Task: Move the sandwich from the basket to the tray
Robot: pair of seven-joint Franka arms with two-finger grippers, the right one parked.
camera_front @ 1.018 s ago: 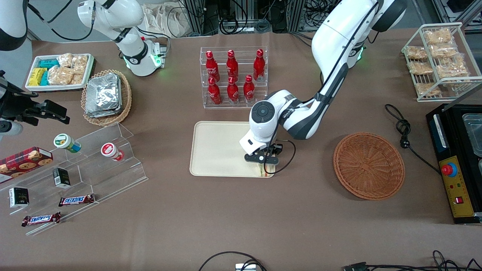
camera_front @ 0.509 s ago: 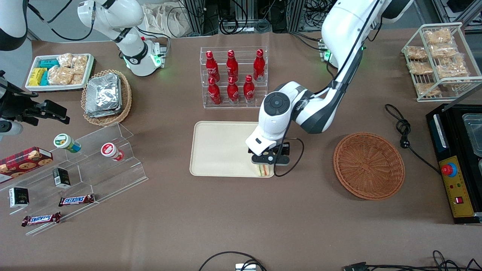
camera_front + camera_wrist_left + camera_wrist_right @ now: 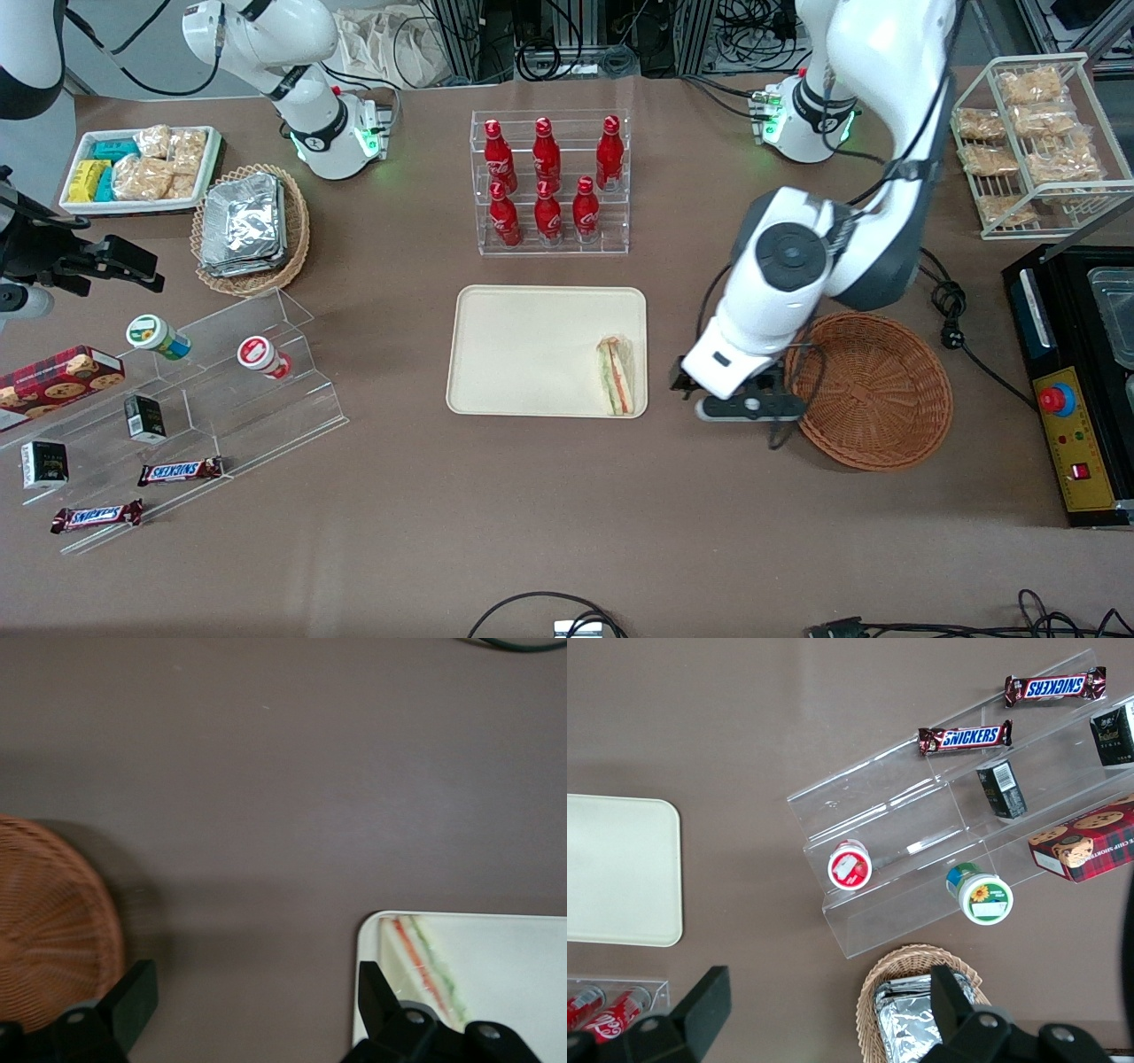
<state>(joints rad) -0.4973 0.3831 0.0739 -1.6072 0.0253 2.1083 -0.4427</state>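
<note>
Though end effector (image 3: 749, 408) empty, sandwich (image 3: 617, 375) trayed

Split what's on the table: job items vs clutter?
Job items:
- sandwich, lying on the tray at its edge nearest the basket
- basket, nothing in it
- gripper, open, above bare table between tray and basket

Clutter:
- rack of red bottles
- foil packets in a tan basket
- Snickers bars by the clear acrylic steps
</note>
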